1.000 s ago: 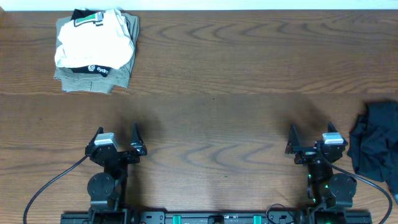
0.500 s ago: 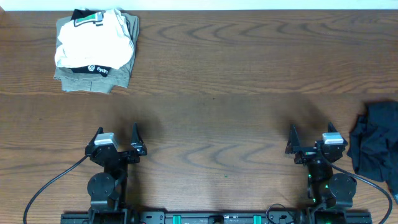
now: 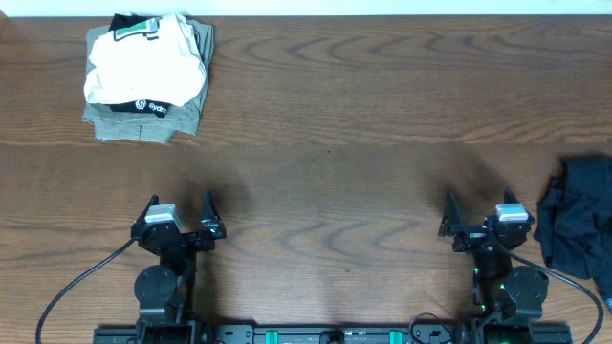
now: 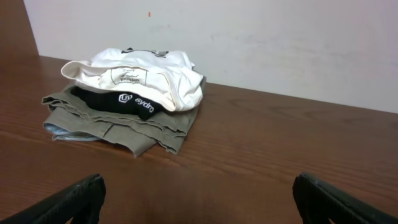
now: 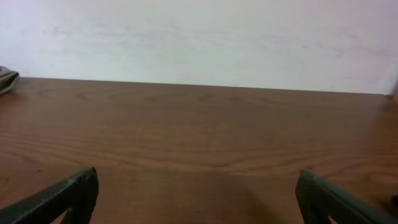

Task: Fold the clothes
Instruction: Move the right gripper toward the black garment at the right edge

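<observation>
1. The table [image 3: 363, 115] is brown wood-grain, smooth, with long wavy figuring running across it. Behind it stands a plain off-white wall [image 4: 261, 43].
2. One pair of black pants [image 3: 577, 222] lies crumpled in a soft, matte heap at the table's right edge. It sits just beside the right arm and is partly cut off by the frame. It is unfolded, and neither gripper touches it.
3. One stack [image 3: 145, 78] of folded garments sits in the far left corner, well apart from the pants.
4. The left wrist view shows four layers in that stack. A thin pale blue edge [image 4: 65, 134] is at the bottom. Above it is an olive ribbed piece [image 4: 134, 127] folded into a rough rectangle. Next comes a black piece with white lettering [image 4: 121, 102]. A cream-white knit [image 4: 146, 78] lies rumpled and rounded on top.
5. There are two arms, both of dark metal and plastic, parked at the near edge.
6. The left gripper [image 3: 179, 204] has its two dark, tapered fingers spread wide, grasping nothing.
7. The right gripper [image 3: 478, 203] is likewise spread wide and released, with bare wood between its fingers.
8. Two black cables [image 3: 81, 282] curve away, one from each gripper.
</observation>
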Controlling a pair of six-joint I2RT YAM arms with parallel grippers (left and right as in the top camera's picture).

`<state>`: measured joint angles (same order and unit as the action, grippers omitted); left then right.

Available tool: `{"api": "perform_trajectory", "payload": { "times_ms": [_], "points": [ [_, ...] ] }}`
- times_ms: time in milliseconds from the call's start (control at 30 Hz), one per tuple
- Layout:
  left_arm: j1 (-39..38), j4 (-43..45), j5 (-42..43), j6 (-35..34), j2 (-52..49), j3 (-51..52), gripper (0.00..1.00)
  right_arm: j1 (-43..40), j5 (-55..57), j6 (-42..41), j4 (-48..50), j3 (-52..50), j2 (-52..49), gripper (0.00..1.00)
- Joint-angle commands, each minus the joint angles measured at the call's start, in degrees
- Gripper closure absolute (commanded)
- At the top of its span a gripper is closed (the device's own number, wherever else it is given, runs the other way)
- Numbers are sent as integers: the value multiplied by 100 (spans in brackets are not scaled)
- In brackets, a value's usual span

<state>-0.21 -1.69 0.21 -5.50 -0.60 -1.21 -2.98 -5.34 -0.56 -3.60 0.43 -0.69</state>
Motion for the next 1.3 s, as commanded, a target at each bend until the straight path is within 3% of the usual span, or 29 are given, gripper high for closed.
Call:
{"api": "perform_trajectory", "payload": {
  "times_ms": [0,233,467,600,700,800,867,933,1000,1133,1267],
  "points": [
    [20,-243,-111,98,37,98,2,-48,39,83,-26,-11,31,1],
    [20,-243,-111,98,37,98,2,-42,-109,-96,164,-11,31,1],
    [20,-243,-111,98,37,98,2,-37,-2774,-2592,452,-11,31,1],
    [20,-243,-111,98,37,98,2,-37,-2855,-3534,503,-11,31,1],
    [20,-243,-111,98,37,98,2,-37,-3003,-4068,1174,-11,31,1],
    [20,-243,-111,98,37,98,2,-37,-3346,-4059,2332,48,31,1],
    [20,-243,-111,98,37,98,2,-39,-3359,-4022,2411,308,28,1],
    [20,-243,-111,98,37,98,2,-46,-3314,-3587,1923,761,-35,1],
    [20,-243,-111,98,37,98,2,-50,-2830,-2905,640,1462,-227,1],
    [20,-243,-111,98,37,98,2,-50,-605,-2052,-2225,3034,-1097,1],
    [20,-243,-111,98,37,98,2,-50,1255,-2039,-3877,4245,-2282,1]
  ]
}}
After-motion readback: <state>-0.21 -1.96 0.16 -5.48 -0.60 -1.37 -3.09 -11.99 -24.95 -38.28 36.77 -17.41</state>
